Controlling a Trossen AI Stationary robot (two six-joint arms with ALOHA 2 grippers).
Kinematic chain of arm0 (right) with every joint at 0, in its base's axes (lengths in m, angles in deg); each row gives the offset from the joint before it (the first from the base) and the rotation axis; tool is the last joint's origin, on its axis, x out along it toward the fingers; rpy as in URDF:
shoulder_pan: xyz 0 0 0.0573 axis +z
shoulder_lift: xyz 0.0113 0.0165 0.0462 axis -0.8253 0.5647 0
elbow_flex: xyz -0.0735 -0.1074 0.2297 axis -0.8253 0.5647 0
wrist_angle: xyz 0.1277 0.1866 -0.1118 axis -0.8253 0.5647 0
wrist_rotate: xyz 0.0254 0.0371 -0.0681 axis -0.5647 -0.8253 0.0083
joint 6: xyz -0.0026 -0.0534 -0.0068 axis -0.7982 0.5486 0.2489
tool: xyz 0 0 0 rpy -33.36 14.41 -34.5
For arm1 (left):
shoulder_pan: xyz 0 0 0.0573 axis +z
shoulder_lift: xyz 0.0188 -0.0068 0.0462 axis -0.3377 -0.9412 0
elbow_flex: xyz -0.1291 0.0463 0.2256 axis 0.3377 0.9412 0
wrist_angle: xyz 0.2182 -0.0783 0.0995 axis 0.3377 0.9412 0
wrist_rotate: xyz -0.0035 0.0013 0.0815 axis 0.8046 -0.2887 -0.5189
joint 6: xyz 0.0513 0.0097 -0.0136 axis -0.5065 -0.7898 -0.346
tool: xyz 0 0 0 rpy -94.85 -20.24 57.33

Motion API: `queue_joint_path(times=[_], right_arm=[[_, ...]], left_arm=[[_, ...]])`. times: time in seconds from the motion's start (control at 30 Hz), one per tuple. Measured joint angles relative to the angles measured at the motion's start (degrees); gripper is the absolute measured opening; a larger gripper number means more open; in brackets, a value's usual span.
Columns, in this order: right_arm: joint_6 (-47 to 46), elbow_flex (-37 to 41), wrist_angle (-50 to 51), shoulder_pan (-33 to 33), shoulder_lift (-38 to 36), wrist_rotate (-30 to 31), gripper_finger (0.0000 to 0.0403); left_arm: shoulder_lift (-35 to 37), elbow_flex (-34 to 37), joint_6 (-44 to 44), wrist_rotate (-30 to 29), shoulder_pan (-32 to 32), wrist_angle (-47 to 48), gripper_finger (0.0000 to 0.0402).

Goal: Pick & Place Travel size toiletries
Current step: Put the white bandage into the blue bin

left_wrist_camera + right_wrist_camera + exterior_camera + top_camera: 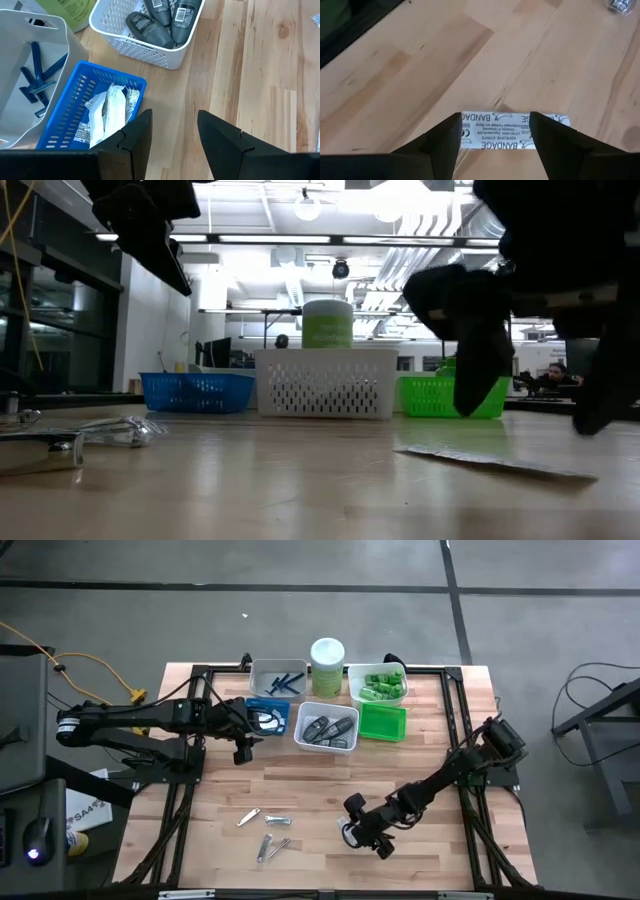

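My right gripper [495,120] [365,837] is open and hovers low over the table's near right part. Its fingers stand on either side of a flat white bandage packet [512,131] that lies on the wood [490,460]. My left gripper [172,117] [243,752] is open and empty, just near of the blue tray [75,100], which holds white packets [112,107]. Silver clippers [268,830] lie on the table's near left part. Dark grey cases [160,22] fill the white basket [326,728], and blue razors [37,75] lie in the grey tray.
Along the far edge stand the grey tray [278,680], a pale-green canister with a white lid [327,665], a white tray of green tubes [377,685] and a green tray [383,723]. Bare wood lies between the trays and the clippers.
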Motion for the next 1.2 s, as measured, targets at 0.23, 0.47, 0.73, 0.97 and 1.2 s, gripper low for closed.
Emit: queue_joint_path(times=[0.23, 0.47, 0.73, 0.97, 1.2], right_arm=[[-2.1, 0.0, -2.2, 0.1, 2.9, -0.5, 0.0228], [-8.4, -0.1, 0.5, -1.0, 2.9, -1.8, 0.0195], [-9.0, -0.2, 4.0, -1.0, 2.8, -1.0, 0.0117], [-7.1, -0.2, 5.5, -0.2, 2.8, 1.7, 0.0069], [-5.3, -0.1, 6.1, 0.5, 2.8, 3.0, 0.0074]], left_arm=[[0.0, 0.0, 0.0, 0.1, 0.0, 0.5, 0.0157], [0.0, 0.0, 0.0, 0.2, 0.0, 0.8, 0.0157], [0.0, 0.0, 0.0, 0.3, 0.0, 0.9, 0.0157], [0.0, 0.0, 0.0, 0.3, 0.0, 0.9, 0.0157], [0.0, 0.0, 0.0, 0.3, 0.0, 0.9, 0.0157]])
